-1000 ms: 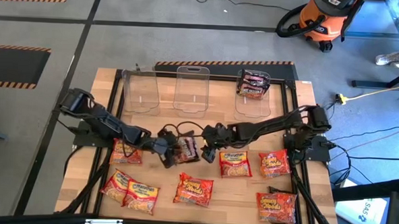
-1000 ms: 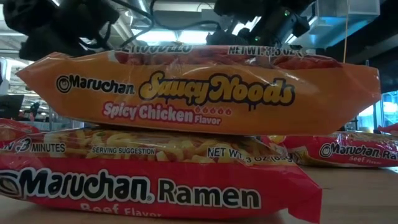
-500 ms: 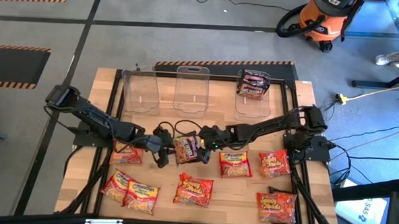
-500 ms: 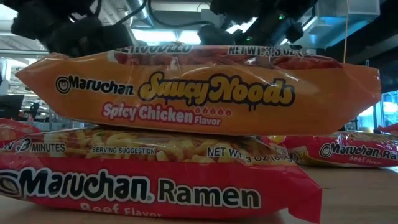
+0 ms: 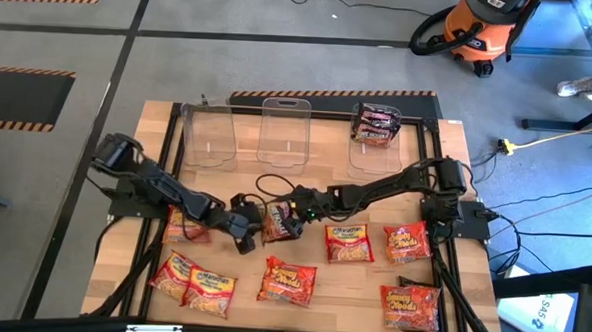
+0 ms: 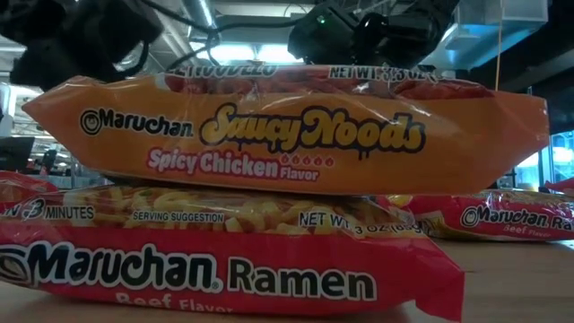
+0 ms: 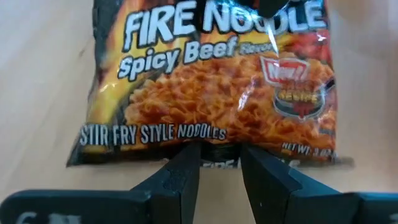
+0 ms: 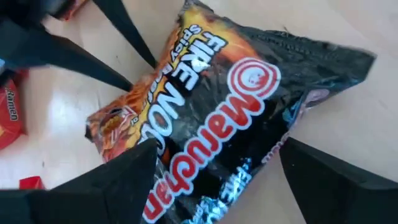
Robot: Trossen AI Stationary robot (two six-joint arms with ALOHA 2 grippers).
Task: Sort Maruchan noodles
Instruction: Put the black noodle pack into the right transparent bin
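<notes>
i am seeing the left gripper (image 7: 219,168) part open at the edge of the black fire noodle packet (image 5: 280,219) at mid-table, while the right gripper (image 8: 214,171) is straddling its other end, fingers wide apart.

Stacked packets (image 6: 269,179) filling the low view, hiding the desk behind, black packet's (image 7: 211,93) top edge cropped, orange vacuum (image 5: 482,24) cut off.

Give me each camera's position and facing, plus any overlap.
High: overhead, slanting down on the table; both arms, left gripper, right gripper.
Low: table height, behind the stacked Saucy Noods packet; dark arm parts above.
Left wrist: its fingers are apart at the Fire Noodle packet edge.
Right wrist: open fingers straddle that packet.
Shared: the black packet shows in the high view and both wrist views.
</notes>
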